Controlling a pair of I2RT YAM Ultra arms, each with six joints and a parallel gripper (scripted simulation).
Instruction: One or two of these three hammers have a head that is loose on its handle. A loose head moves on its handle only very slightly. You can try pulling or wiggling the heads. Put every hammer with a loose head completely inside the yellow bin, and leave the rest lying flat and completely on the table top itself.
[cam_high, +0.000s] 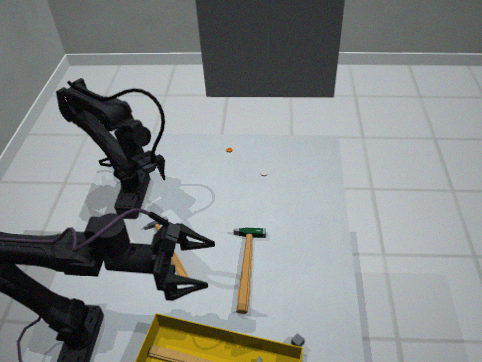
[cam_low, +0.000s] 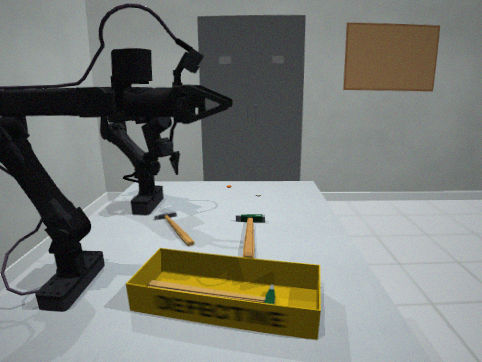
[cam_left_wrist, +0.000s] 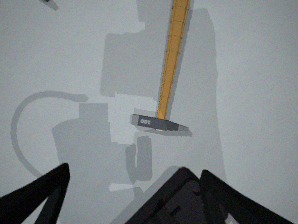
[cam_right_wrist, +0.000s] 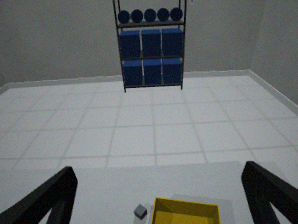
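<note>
We saw the left gripper (cam_high: 160, 168) (cam_low: 175, 164) (cam_left_wrist: 136, 173) and right gripper (cam_high: 210, 264) (cam_low: 231, 102) (cam_right_wrist: 158, 172) both open and empty above the table, where a grey-headed hammer (cam_high: 178, 266) (cam_low: 179, 231) (cam_left_wrist: 173, 60) and a green-headed hammer (cam_high: 245, 270) (cam_low: 249, 237) lay flat, while another green-headed one (cam_high: 175, 354) (cam_low: 210, 291) lay inside the yellow bin (cam_high: 225, 331) (cam_low: 225, 316) (cam_right_wrist: 186, 202).

Bin (cam_high: 227, 332) (cam_low: 223, 320) (cam_right_wrist: 186, 203): yellow, dark lettering
Far hammer's head (cam_high: 251, 232) (cam_low: 250, 218): dark grey
Handles (cam_high: 245, 272) (cam_low: 249, 237) (cam_left_wrist: 173, 55): orange-brown
Corkboard (cam_low: 392, 57): brown
Cabinet (cam_high: 270, 50) (cam_low: 252, 100): dark grey
</note>
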